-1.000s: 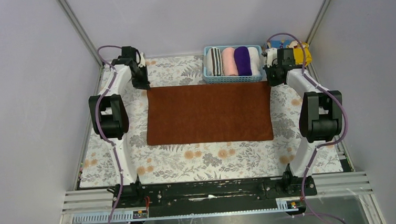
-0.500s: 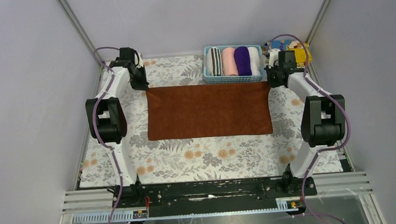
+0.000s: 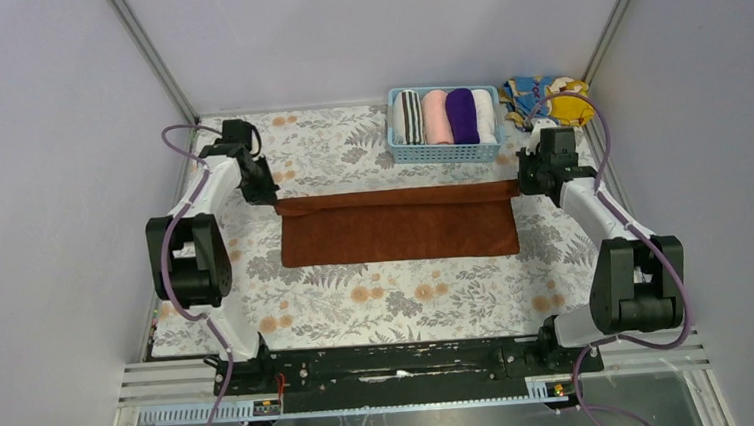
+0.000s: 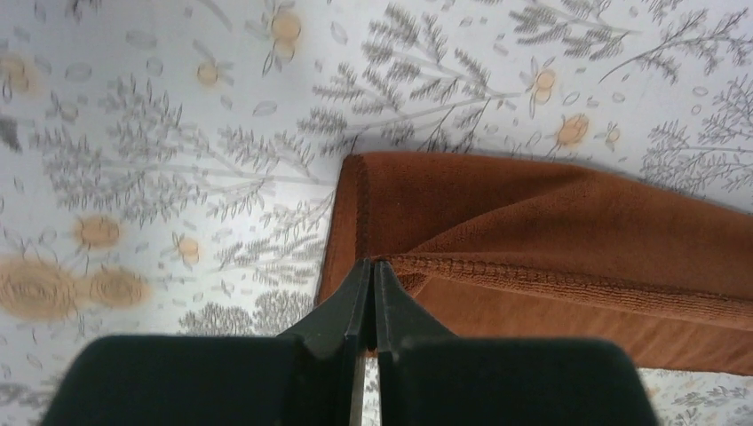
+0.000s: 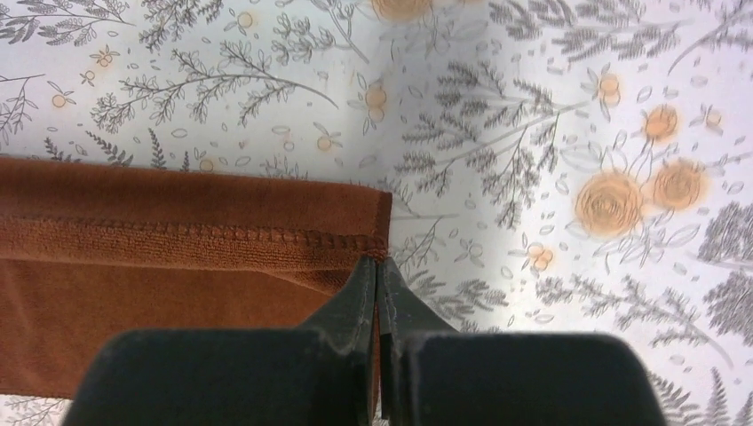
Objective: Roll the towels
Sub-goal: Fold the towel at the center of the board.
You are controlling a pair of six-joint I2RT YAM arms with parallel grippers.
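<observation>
Take the blue basket (image 3: 446, 150) at the far side of the surface (image 3: 359, 304) as your mark. The rust-brown towel (image 3: 400, 233) lies spread flat on the near side of that basket. Its right end sits about level with the basket's right end, and its left end reaches well past the basket's left end. The towel's long edge nearest the basket is turned over onto the cloth, so you see a narrow doubled band running its whole width.

Your left tool (image 4: 371, 264) is well to the left of the basket, at the left end of that band. Its jaws are pressed together and pinch the stitched hem of the rust-brown towel at the corner. Your right tool (image 5: 378, 262) is just off the basket's near right corner, at the other end of the band. It too is clamped tight on the hem, with the corner of the cloth caught between its tips. From the overhead view both arms reach in from the sides, and the band runs straight between them.

The purple towel (image 3: 461, 116) is rolled and stands inside the basket, third from its left end, between a pink roll (image 3: 435, 117) and a white roll (image 3: 485, 115). A striped roll (image 3: 407, 117) fills the basket's left end. A yellow-and-blue patterned cloth (image 3: 545, 96) lies bunched just right of the basket.
</observation>
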